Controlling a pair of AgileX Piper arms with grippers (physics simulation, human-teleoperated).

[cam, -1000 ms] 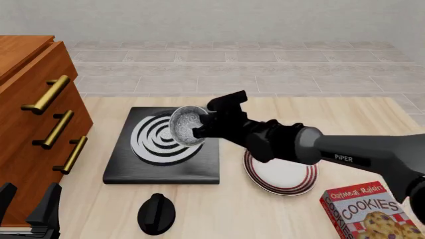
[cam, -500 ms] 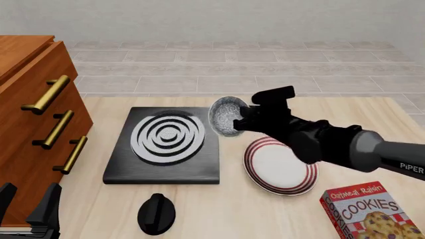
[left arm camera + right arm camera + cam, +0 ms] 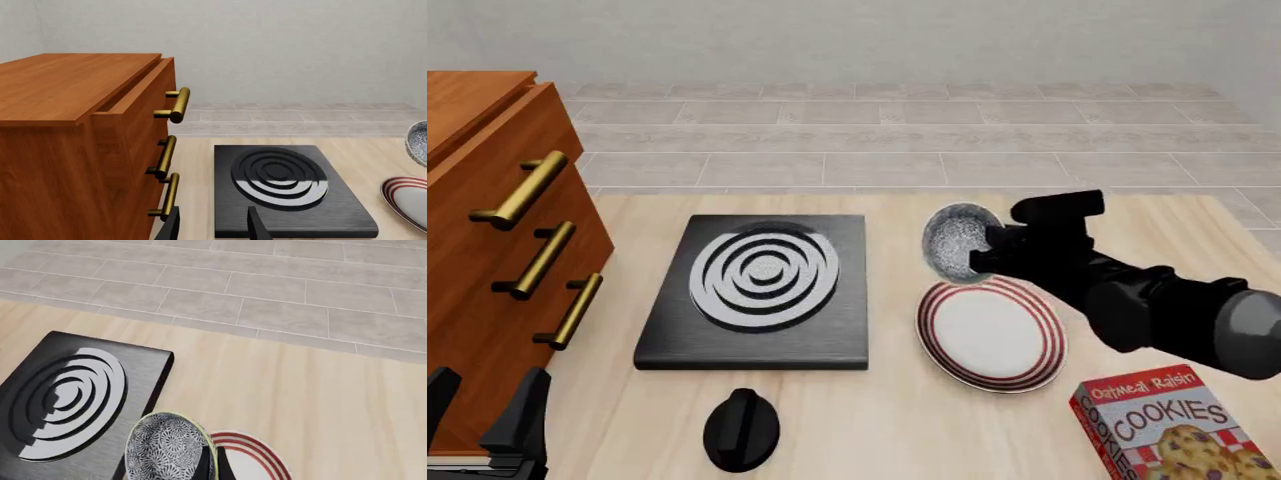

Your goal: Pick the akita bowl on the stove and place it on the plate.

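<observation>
The akita bowl [image 3: 956, 243] hangs tilted in the air, its speckled inside facing left, with my right gripper [image 3: 985, 257] shut on its rim. It is above the far edge of the red-ringed white plate [image 3: 992, 335]. In the right wrist view the bowl [image 3: 167, 450] fills the space beside the gripper [image 3: 212, 465], with the plate [image 3: 250, 460] just beyond and the stove [image 3: 67, 400] off to one side. The black stove [image 3: 763, 290] lies bare, left of the plate. My left gripper [image 3: 487, 425] rests open at the near left corner; its fingers [image 3: 255, 226] hold nothing.
A wooden drawer cabinet [image 3: 494, 240] with brass handles stands along the left side. A black round knob [image 3: 742, 430] sits in front of the stove. A red cookies box [image 3: 1174, 425] stands at the near right, close to the plate.
My right gripper has carried the bowl rightward, from above the stove's right part to over the plate's far edge. The left arm has stayed still.
</observation>
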